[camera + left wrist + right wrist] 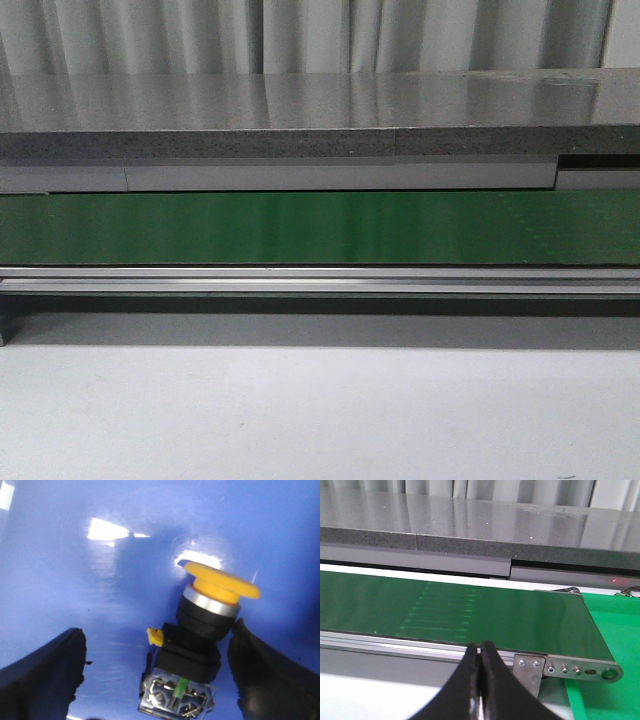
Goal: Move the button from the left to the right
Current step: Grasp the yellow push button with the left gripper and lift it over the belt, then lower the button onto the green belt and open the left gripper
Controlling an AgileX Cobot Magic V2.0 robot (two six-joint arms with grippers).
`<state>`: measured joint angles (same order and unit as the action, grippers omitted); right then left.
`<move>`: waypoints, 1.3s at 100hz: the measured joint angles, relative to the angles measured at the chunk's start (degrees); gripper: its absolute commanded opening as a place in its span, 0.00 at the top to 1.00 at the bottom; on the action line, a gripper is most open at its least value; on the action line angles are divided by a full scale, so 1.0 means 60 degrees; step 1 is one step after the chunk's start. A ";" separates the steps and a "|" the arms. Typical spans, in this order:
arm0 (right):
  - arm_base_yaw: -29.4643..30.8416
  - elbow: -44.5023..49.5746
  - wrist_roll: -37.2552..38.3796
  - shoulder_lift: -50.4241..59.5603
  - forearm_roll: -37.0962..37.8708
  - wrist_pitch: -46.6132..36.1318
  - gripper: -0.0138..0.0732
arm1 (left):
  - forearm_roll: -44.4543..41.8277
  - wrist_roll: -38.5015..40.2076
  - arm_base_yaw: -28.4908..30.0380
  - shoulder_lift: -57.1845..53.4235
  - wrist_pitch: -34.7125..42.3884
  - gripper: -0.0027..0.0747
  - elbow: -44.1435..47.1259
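The button (200,630) lies tilted on a blue surface (75,570) in the left wrist view. It has a yellow-orange mushroom cap (222,582), a silver collar, a black body and a clear base with shiny contacts (177,700). My left gripper (156,632) is open with the button between its fingers. One finger (265,670) is close beside the button's collar, and the other finger (45,675) stands well apart from it. My right gripper (481,647) is shut and empty, facing the near rail of the green conveyor belt (445,610). Neither gripper nor the button shows in the front view.
The green conveyor belt (320,228) runs across the front view, with a metal rail (320,283) along its near side and a grey stone ledge (300,120) behind. The belt's end roller (607,672) and a green mat (615,625) lie beyond it.
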<state>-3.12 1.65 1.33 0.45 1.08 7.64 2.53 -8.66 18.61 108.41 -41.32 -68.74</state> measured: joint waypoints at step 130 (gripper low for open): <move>0.0000 0.0000 0.0000 0.0000 0.0000 0.0000 0.98 | 0.0316 -0.0190 -0.2499 -0.2075 -0.0723 0.95 -0.0536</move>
<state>-3.12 1.65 1.33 0.45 1.08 7.64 4.43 -9.80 3.62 95.96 -45.66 -71.95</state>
